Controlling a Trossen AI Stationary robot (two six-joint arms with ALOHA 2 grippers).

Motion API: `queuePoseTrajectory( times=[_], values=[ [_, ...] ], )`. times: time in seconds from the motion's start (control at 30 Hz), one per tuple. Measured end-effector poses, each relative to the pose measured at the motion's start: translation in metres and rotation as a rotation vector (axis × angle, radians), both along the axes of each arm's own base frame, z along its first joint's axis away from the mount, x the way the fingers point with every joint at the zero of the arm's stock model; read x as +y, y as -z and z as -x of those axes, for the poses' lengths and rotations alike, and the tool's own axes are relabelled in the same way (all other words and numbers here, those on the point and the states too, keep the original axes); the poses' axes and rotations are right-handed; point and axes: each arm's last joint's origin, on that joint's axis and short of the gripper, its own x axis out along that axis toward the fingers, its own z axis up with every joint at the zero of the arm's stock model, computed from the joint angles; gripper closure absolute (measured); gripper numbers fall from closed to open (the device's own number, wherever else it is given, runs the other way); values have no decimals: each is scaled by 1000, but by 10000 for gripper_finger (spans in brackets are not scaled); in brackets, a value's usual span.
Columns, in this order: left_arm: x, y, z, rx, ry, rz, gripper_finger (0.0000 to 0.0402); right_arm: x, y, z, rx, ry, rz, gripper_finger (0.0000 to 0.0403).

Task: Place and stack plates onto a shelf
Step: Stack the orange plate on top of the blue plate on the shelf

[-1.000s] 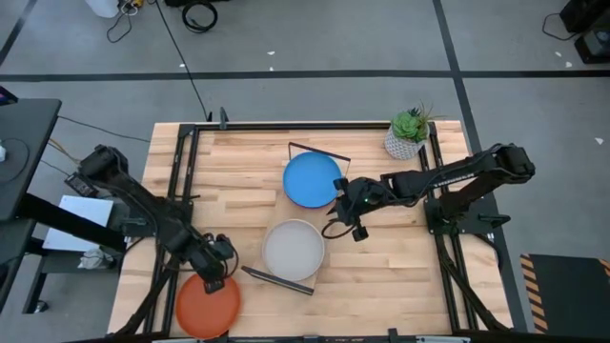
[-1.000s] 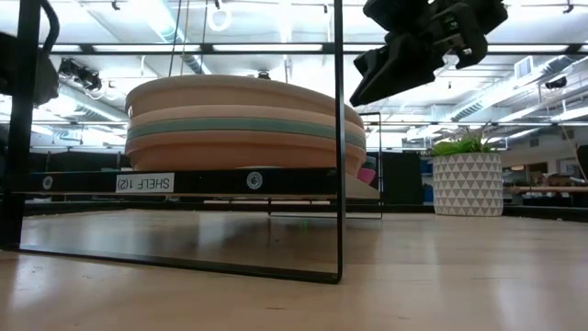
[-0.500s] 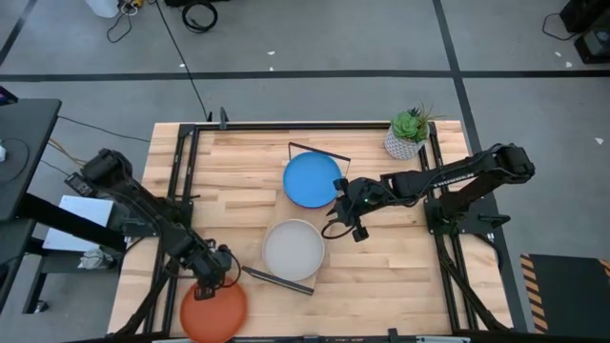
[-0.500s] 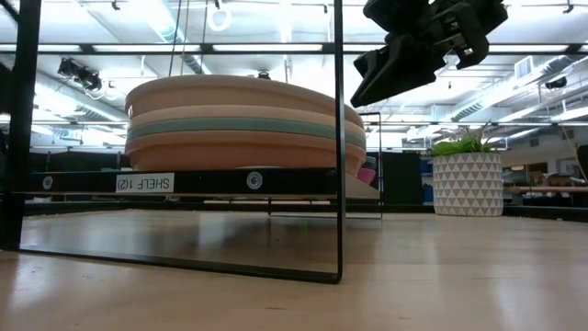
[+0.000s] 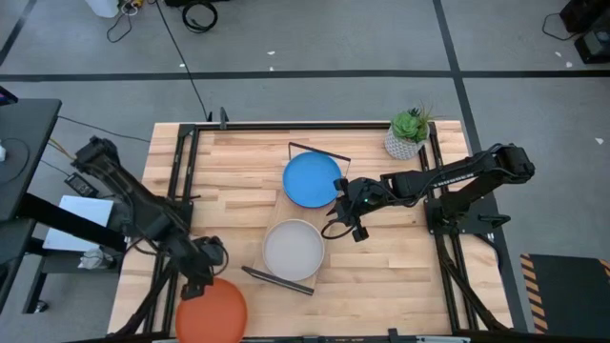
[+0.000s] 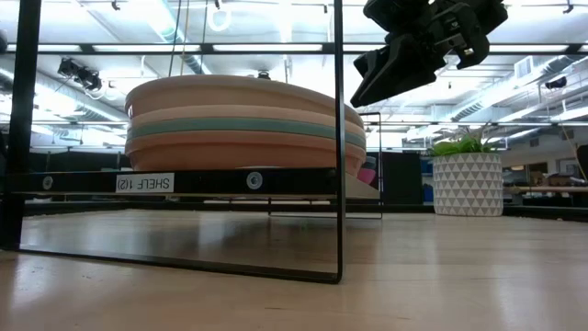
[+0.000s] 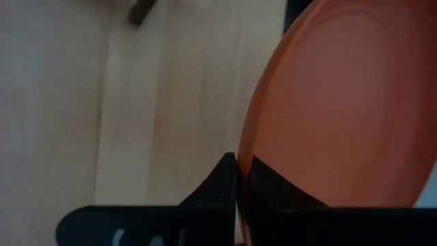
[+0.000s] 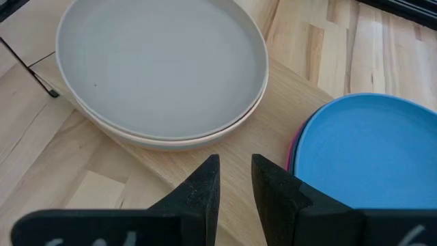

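The orange-red plate (image 5: 212, 311) is held up over the table's near left corner, and my left gripper (image 5: 199, 274) is shut on its far rim. The shelf (image 5: 329, 217) stands mid-table and carries a blue plate (image 5: 312, 179) on a magenta one at its far end. A cream plate (image 5: 294, 250) tops a stack (image 6: 239, 124) at its near end. My right gripper (image 5: 349, 215) hovers open above the shelf's right edge, between the two piles, with nothing between its fingers (image 8: 205, 184). My left gripper pinches the orange-red plate's rim (image 7: 243, 147) between its two fingers, one on the plate's inner face (image 7: 270, 188) and one outside the rim. The fingers come from the table's far side, slanting down. The plate is lifted clear.
A potted plant (image 5: 408, 133) in a white pot (image 6: 467, 184) stands at the far right corner. Thin black wire frames (image 6: 338, 138) rise at the shelf's short ends. Bare wood lies left of the shelf (image 5: 229, 191) and at the near right (image 5: 381, 276).
My left gripper has moved a little toward the table's near left corner. The orange-red plate has been raised with it, off the table. My right gripper has kept still.
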Motion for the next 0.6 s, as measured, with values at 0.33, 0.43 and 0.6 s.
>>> queuePoseTrajectory(
  times=[0.33,0.43,0.6],
  values=[
    [30,-99,6,-483,-238,-114,387,0,2,1,21,6,8,312],
    [48,-111,3,-575,-344,-255,387,-3,0,10,78,45,43,312],
    [79,-113,-13,-599,-549,-452,381,-8,-25,37,98,184,67,312]
  ],
)
